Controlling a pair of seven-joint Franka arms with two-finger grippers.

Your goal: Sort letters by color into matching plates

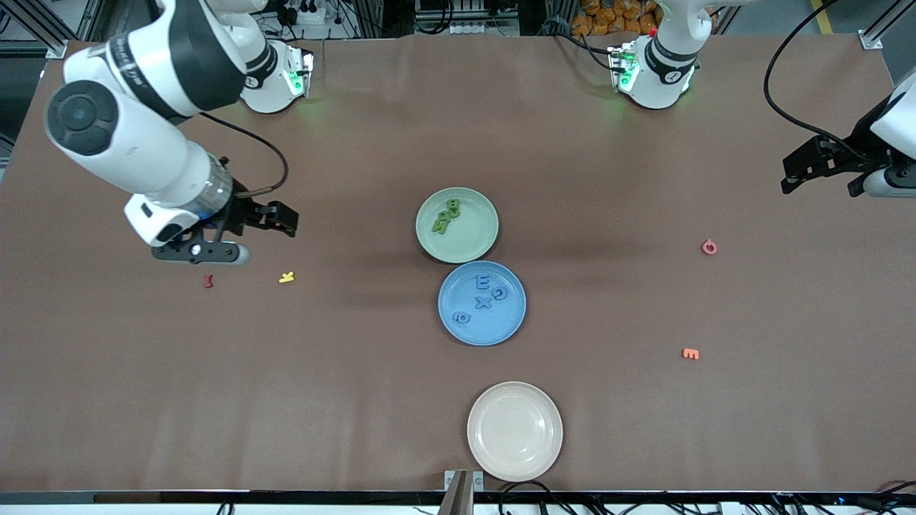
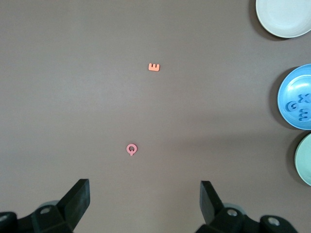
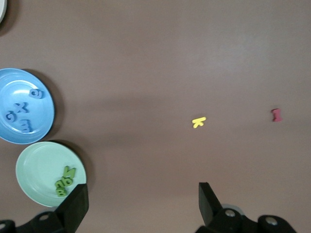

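Hanging over bare table, the left pincer [image 1: 819, 179] and right pincer [image 1: 275, 218] are spread wide, holding nothing.

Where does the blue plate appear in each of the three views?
Front view: blue plate at the table's middle, between the green plate and the beige plate.
Left wrist view: at the picture's edge, cut off.
Right wrist view: cut off at the left edge, beside the green plate.
Shared landmark: the green plate.

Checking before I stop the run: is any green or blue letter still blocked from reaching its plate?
Nothing visible blocks them: the olive-green toy letters lie in the pale mint plate, the blue toy letters in the medium blue plate.
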